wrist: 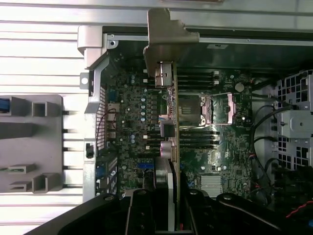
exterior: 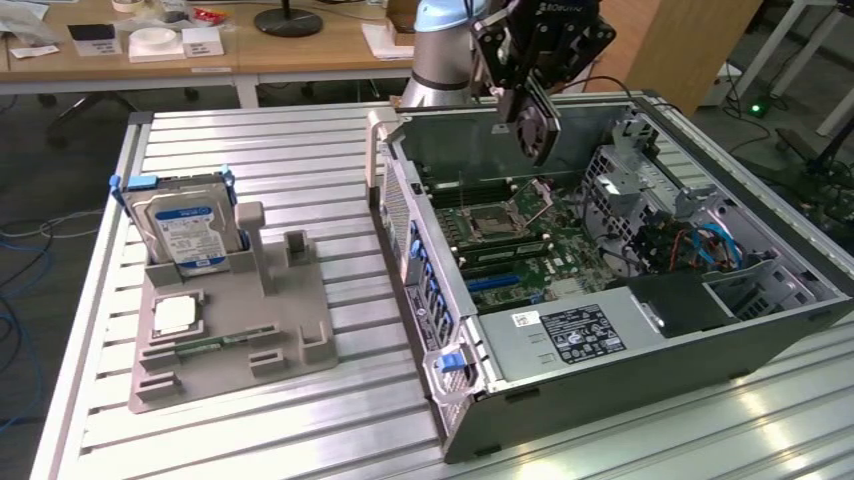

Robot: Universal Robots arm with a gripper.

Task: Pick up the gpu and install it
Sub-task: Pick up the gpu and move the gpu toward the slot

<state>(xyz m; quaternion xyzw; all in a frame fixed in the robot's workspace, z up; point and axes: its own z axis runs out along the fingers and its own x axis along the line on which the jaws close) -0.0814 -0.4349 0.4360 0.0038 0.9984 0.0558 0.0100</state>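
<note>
Mostly edge-on, gpu point(wrist: 168, 132) held in pincer point(wrist: 167, 200), hiding strip of motherboard point(wrist: 132, 112) below.

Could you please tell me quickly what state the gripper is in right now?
Gripper: closed on the gpu, holding it above the open computer case.

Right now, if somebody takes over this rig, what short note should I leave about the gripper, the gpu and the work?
Gripper: shut on the gpu, which hangs edge-down from it.
Gpu: in the air over the open computer case, above the motherboard.
Done: gpu picked up and held over the case.
Left: it is not yet seated in a slot.
</note>
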